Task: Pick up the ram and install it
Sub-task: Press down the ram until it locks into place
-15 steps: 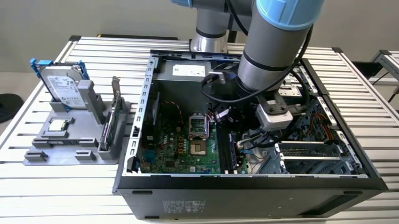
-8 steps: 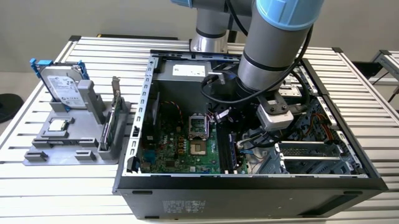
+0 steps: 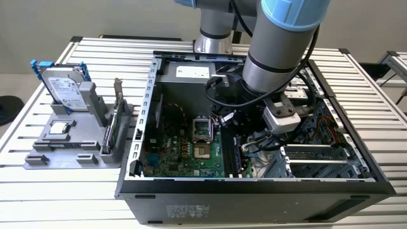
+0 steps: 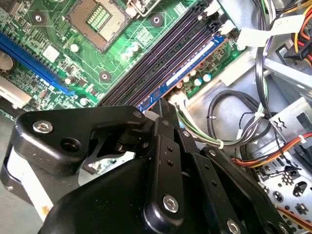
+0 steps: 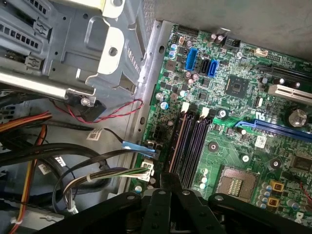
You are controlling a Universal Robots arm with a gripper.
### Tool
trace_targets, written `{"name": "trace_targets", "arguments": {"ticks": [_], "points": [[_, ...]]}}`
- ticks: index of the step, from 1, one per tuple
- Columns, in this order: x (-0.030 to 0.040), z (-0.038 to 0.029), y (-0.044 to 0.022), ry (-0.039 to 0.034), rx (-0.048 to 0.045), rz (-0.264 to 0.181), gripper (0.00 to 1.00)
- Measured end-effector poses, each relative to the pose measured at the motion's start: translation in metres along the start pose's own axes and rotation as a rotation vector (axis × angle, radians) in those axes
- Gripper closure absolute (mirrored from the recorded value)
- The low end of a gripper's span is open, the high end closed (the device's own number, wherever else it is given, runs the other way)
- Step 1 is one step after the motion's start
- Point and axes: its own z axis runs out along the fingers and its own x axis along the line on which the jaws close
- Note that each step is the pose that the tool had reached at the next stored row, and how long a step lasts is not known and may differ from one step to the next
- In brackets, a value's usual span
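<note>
The ram (image 4: 190,68) is a thin dark-blue stick standing on edge in the outermost of the black memory slots (image 4: 165,53) on the green motherboard (image 3: 184,152). In the exterior view the ram (image 3: 237,156) sits just to the right of the empty CPU socket (image 3: 201,128). My gripper (image 4: 163,109) reaches down into the open computer case and is shut on the stick toward its far end, whose lower edge is hidden in the slot. In the first wrist view my gripper (image 5: 169,179) hangs over the lower end of the slots (image 5: 192,141).
Bundled cables (image 3: 318,119) and a metal drive cage (image 5: 87,44) crowd the case beside the slots. The case walls (image 3: 254,183) ring the board. On the exterior view's left, a grey holder (image 3: 38,162) carries a hard drive (image 3: 64,90), a square CPU chip (image 3: 60,128) and an upright card (image 3: 108,136).
</note>
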Motion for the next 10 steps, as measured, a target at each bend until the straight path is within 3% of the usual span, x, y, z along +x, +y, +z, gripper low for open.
{"name": "trace_targets", "arguments": {"ticks": [10], "points": [[0.0, 0.0004, 0.0, 0.0003, -0.0005, -0.034, 1.0]]}}
